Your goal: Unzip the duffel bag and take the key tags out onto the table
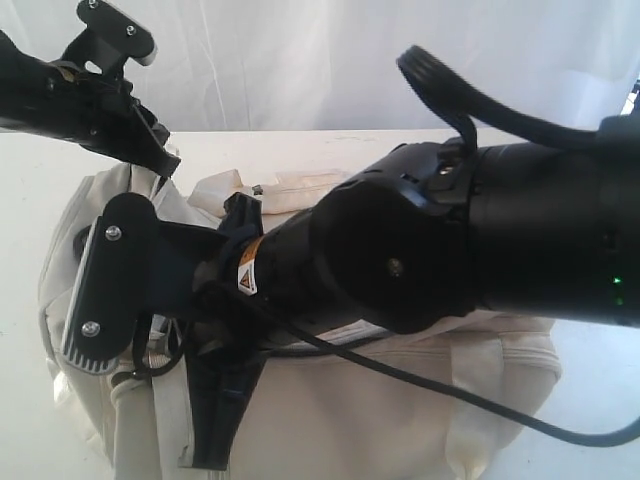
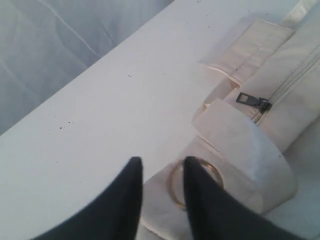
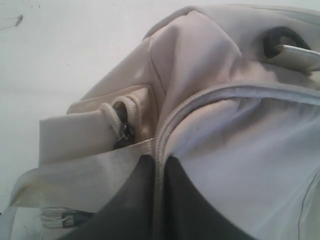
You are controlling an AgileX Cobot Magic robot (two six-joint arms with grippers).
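Observation:
The cream duffel bag (image 1: 400,400) lies on the white table (image 1: 30,190), and my right arm covers much of it. My right gripper (image 3: 158,165) is shut on a corded trim seam (image 3: 170,125) of the bag; in the exterior view this right gripper (image 1: 212,440) points down at the bag's left part. My left gripper (image 2: 162,167) hangs open and empty just above a metal ring (image 2: 172,187) on the bag's end tab, and the left gripper (image 1: 165,158) is over the bag's far left corner. A dark zipper pull (image 2: 252,101) lies flat on the closed zipper. The key tags are hidden.
A white cloth backdrop (image 1: 300,60) hangs behind the table's far edge. A black cable (image 1: 450,395) trails from my right arm across the bag's side. A side pocket with its own small zipper (image 3: 125,131) shows beside the right gripper. Bare tabletop (image 2: 115,100) stretches away from the bag's end.

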